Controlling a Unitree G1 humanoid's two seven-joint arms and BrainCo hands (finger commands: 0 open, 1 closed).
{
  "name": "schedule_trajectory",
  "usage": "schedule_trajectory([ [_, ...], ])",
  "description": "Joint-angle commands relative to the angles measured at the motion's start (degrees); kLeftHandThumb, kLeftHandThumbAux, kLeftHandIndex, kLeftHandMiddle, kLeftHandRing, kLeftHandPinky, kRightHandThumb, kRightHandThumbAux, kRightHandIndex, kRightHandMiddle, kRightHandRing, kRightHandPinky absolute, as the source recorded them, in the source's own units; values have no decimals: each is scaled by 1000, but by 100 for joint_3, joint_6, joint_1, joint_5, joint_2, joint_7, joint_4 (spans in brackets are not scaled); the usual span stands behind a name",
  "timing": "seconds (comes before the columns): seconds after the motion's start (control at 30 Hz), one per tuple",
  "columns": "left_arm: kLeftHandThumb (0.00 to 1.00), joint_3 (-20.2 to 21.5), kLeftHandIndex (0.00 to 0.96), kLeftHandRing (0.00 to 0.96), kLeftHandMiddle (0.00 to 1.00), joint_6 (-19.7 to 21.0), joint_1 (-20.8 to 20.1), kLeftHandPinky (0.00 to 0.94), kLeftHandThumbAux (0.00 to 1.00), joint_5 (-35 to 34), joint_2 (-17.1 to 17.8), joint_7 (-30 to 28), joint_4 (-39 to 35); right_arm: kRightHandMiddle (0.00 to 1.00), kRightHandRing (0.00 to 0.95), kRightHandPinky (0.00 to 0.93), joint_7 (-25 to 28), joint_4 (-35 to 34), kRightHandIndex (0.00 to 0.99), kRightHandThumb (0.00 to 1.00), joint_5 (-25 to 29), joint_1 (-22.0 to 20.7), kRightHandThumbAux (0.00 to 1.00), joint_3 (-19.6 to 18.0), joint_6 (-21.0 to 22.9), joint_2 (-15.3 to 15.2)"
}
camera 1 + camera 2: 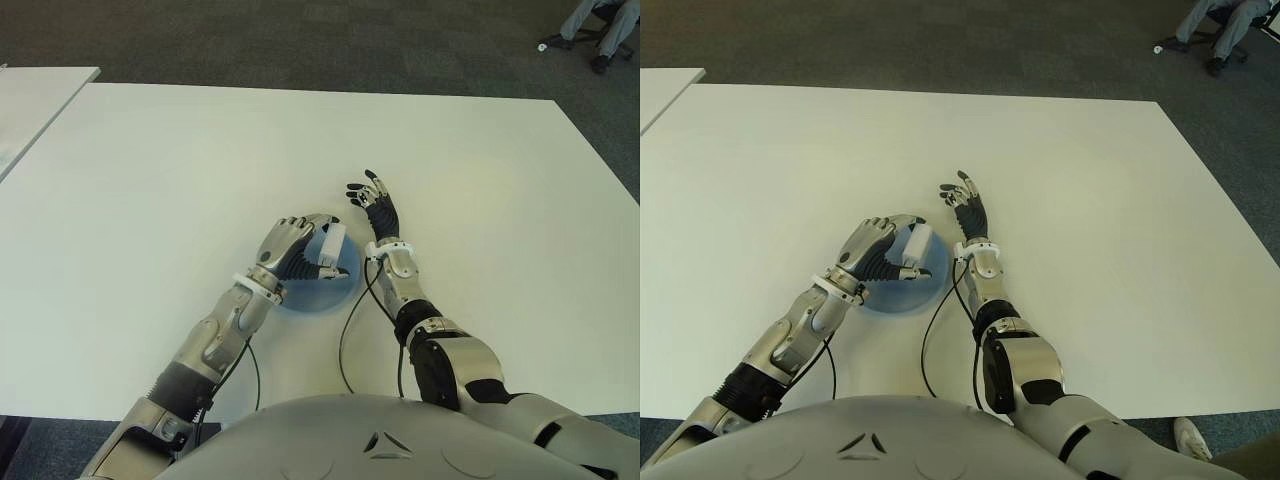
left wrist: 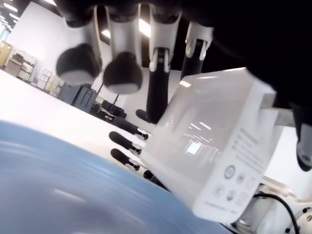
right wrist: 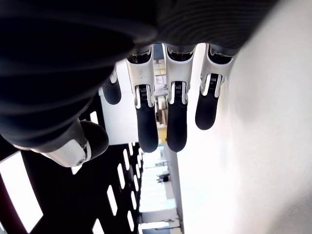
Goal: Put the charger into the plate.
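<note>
Left robot hand (image 1: 290, 247) grips boxy white charger (image 1: 331, 243) over blue plate (image 1: 322, 292).

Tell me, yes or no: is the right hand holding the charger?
No: the right hand is open and empty beside the plate, while the left hand grips the white charger over it.

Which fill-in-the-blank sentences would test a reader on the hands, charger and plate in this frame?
1. The white charger is gripped by the ____ hand.
2. The left hand holds it above the ____ plate.
3. The right hand beside the plate holds ____.

Missing words: left; blue; nothing
</note>
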Motion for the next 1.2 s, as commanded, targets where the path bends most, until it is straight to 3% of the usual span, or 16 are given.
schedule_trajectory([
  [0.03,750,14,442,875,886,32,-6,869,697,-34,-50,156,323,341,309,248,-39,159,87,0,7,122,526,-8,249,108],
  [0.5,749,-7,442,867,876,-71,-226,842,697,60,18,656,1065,333,299,246,-30,107,90,0,-2,153,530,13,239,105],
  [0.67,746,34,443,827,839,-125,-251,771,695,-157,-8,574,1141,334,300,241,-6,103,87,0,-6,157,532,19,231,86],
  [0.77,716,31,434,704,728,-25,-253,645,692,-192,45,377,1075,336,301,245,-5,99,84,0,-9,154,533,22,253,82],
  [0.83,702,-21,425,559,584,65,-277,490,694,-116,135,207,1025,336,300,240,-18,99,83,0,-14,154,533,24,257,84],
  [0.87,590,-49,350,421,460,116,-291,367,582,-70,169,126,1004,335,299,235,-19,101,83,0,-12,154,535,22,258,81],
  [0.93,451,-98,245,287,320,221,-331,246,458,49,286,-89,922,335,297,231,-14,104,84,0,-8,152,538,18,263,76],
  [1.03,329,-97,133,161,183,335,-337,133,361,153,442,-372,626,336,295,233,2,101,84,0,7,149,544,9,289,78],
  [1.2,252,-143,51,51,71,507,-287,31,313,337,564,-612,310,342,296,227,-15,99,81,0,8,146,548,4,311,78],
])
